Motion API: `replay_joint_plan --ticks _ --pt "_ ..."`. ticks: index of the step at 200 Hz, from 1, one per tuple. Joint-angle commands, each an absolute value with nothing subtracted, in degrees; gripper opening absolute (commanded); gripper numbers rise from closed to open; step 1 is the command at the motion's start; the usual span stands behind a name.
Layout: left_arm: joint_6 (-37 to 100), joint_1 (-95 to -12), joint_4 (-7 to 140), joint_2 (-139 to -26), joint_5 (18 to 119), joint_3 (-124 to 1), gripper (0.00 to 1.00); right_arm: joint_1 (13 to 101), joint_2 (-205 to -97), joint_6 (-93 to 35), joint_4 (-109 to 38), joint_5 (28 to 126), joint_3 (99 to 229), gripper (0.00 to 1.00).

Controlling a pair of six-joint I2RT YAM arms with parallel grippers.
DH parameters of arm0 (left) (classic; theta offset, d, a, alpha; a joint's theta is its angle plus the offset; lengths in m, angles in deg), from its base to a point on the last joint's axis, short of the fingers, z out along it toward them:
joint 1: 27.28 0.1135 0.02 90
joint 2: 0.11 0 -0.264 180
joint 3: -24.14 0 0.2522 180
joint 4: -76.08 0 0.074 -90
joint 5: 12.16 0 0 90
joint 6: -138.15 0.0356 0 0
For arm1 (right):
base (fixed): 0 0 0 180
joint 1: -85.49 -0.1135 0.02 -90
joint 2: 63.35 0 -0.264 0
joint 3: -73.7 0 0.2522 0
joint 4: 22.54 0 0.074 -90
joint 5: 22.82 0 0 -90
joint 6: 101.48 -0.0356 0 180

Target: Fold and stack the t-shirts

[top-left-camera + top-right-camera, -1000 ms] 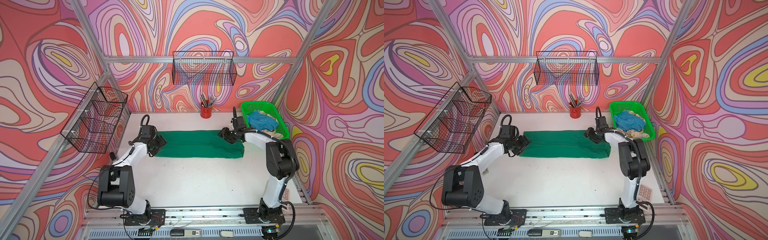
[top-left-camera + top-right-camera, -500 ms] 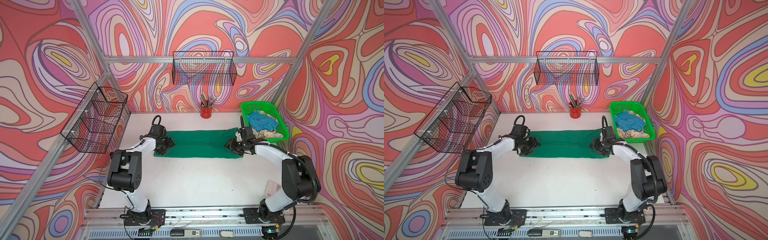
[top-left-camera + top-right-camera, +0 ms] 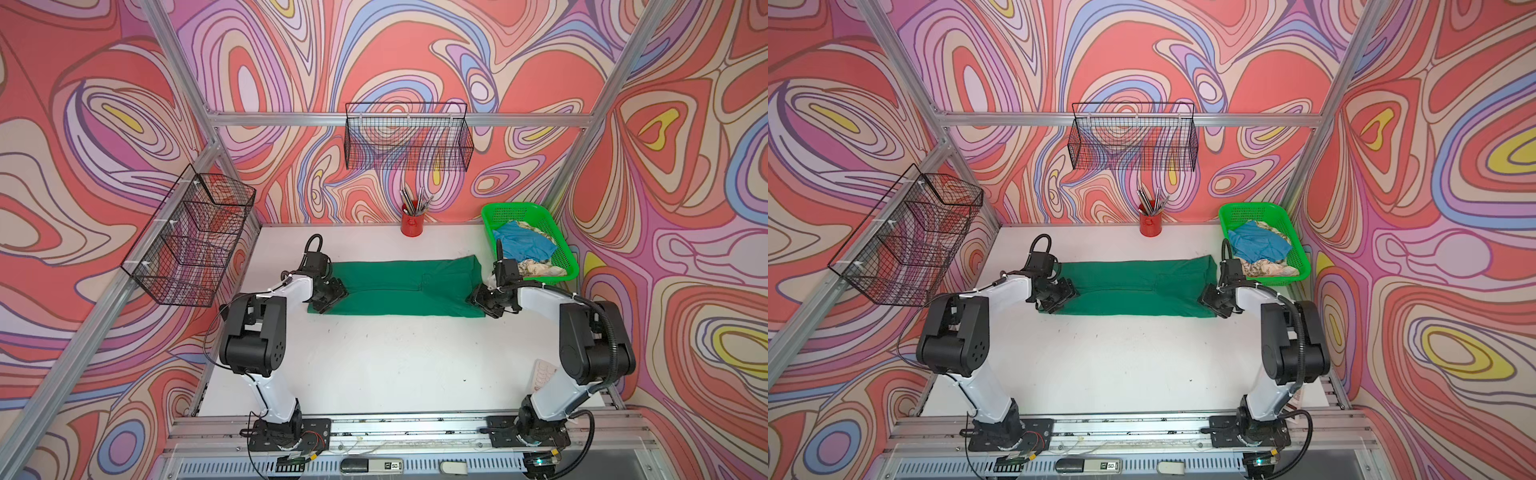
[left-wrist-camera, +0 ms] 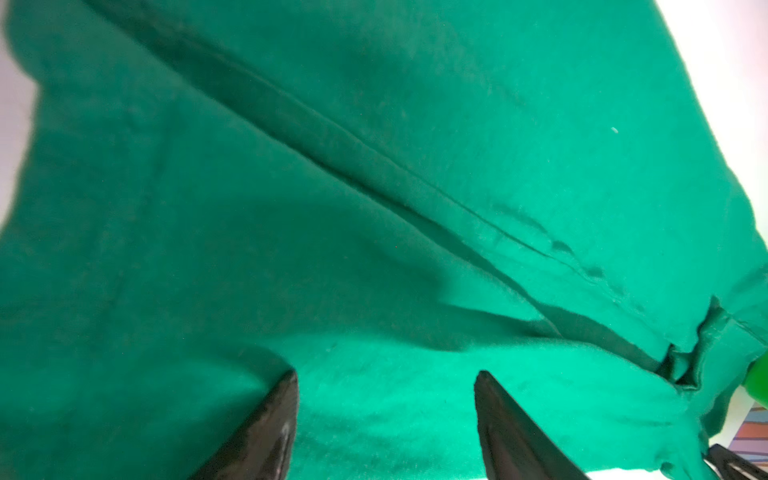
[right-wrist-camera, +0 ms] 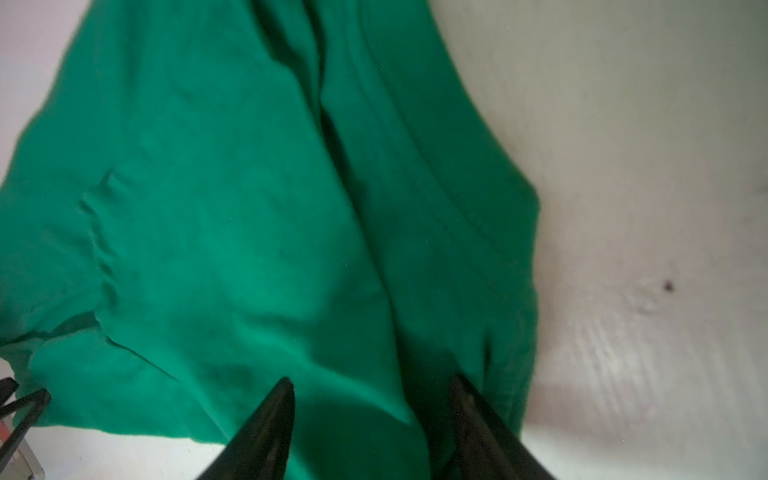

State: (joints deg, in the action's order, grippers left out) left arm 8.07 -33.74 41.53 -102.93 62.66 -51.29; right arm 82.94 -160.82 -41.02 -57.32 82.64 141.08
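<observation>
A dark green t-shirt [image 3: 399, 286] [image 3: 1133, 286] lies on the white table as a long band folded lengthwise. My left gripper [image 3: 328, 297] [image 4: 386, 374] is over its near left corner, jaws apart, with green cloth under the fingertips. My right gripper [image 3: 484, 301] [image 5: 372, 380] is over the near right end, also open, and a crease of the shirt runs between its fingers. Neither gripper pinches cloth. A light blue t-shirt [image 3: 525, 245] and a cream patterned one [image 3: 540, 266] lie crumpled in the bright green basket [image 3: 519, 210].
A red cup of pens [image 3: 412, 224] stands at the back wall. Black wire baskets hang on the back wall [image 3: 409, 141] and on the left wall [image 3: 191, 241]. A pink-and-white card [image 3: 544, 372] lies at the near right, behind the right arm.
Both grippers have come lower, the right one also moving toward the shirt's near edge, shifting slightly to the right. Their jaws have stayed apart. The green shirt has barely moved.
</observation>
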Motion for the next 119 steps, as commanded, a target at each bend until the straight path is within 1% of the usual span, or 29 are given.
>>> replay_joint_plan --ticks 1,23,55,68,81,98,119 --pt "9.7 -32.5 38.5 -104.5 65.6 -48.6 0.70 83.4 -163.6 -38.2 -58.0 80.3 141.2 0.63" --pt "10.3 -32.2 38.0 -104.3 65.2 -48.3 0.70 83.7 -162.6 -36.8 -60.5 78.4 143.3 0.63" --pt "10.5 -32.3 37.5 -103.6 65.1 -48.3 0.70 83.7 -154.0 -37.2 -66.8 78.0 144.6 0.61" --pt "10.5 -32.2 37.3 -103.6 65.2 -48.3 0.70 83.6 -151.1 -37.5 -68.9 79.3 143.9 0.56" --pt "10.7 -32.3 37.0 -103.7 65.2 -48.2 0.70 83.5 -149.3 -36.7 -70.9 79.7 143.0 0.53" --pt "10.9 -32.2 36.8 -103.6 65.4 -47.8 0.70 83.6 -148.2 -35.5 -71.2 79.5 141.0 0.47" --pt "11.1 -32.2 36.8 -103.6 65.5 -47.1 0.70 83.6 -149.0 -34.4 -69.8 79.4 139.7 0.45"
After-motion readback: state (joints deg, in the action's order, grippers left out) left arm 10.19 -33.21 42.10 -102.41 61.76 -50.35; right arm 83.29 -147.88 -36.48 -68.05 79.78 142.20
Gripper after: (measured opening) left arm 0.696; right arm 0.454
